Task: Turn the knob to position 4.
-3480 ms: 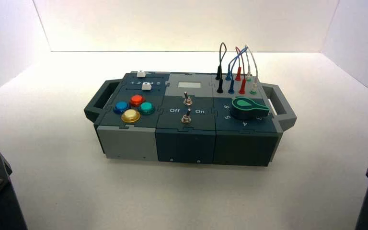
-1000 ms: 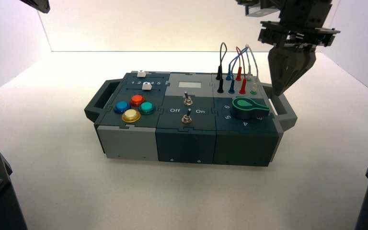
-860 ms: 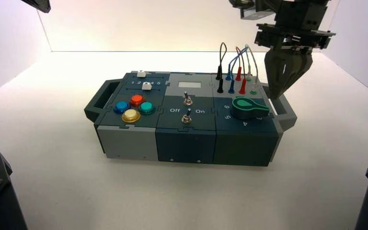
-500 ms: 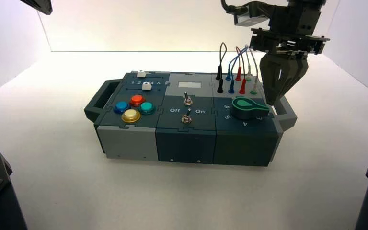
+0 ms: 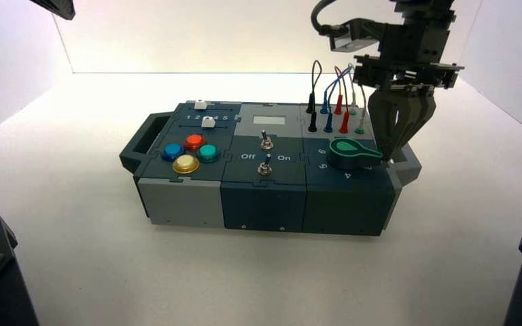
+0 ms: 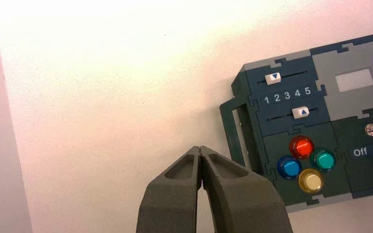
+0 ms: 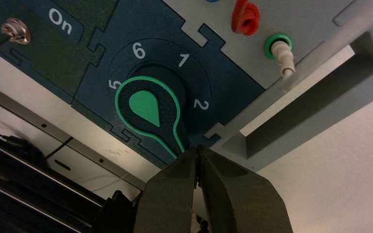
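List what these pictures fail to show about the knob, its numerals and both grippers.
- Knob tip: right wrist view, covered by the shut right gripper, so its pointing cannot be read.
- Numerals 3 and 4: right wrist view, hidden under the knob itself; only 5, 6, 1, 2 show.
- Contact of gripper and knob: high view, too small to settle.
- Left gripper: high view, cut off at the top edge.

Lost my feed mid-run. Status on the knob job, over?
Right gripper shut, at the knob's pointed tip. Knob not at 4. Left gripper shut, parked off box. Nothing in the way.
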You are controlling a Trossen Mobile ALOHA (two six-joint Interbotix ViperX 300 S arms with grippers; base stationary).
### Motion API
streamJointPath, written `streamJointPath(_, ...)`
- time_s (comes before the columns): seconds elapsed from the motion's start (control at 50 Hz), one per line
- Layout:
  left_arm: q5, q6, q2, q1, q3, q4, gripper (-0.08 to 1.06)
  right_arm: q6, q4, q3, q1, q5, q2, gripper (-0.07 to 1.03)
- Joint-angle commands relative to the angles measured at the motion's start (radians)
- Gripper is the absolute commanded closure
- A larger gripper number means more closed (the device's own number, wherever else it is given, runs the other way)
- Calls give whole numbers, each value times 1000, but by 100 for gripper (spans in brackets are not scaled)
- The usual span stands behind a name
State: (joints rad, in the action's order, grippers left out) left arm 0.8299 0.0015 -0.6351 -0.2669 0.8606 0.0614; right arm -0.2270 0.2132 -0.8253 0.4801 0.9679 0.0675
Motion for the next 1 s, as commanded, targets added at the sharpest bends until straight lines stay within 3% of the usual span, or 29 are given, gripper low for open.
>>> streamJointPath(0.02, -5, 3, -3, -2, -18, 2, 101, -9, 6, 20, 3, -3, -9, 99)
streamJointPath(0.56, -11, 3, -3, 0, -21, 3, 101, -11, 20, 29, 12, 5, -15, 99)
streamJointPath(0.78, -12, 3, -2, 0, -21, 3, 101, -9, 57, 41, 67, 21, -23, 99)
streamJointPath(1.0, -12, 3, -2, -2, -21, 3, 101, -11, 74, 37, 71, 29, -25, 99)
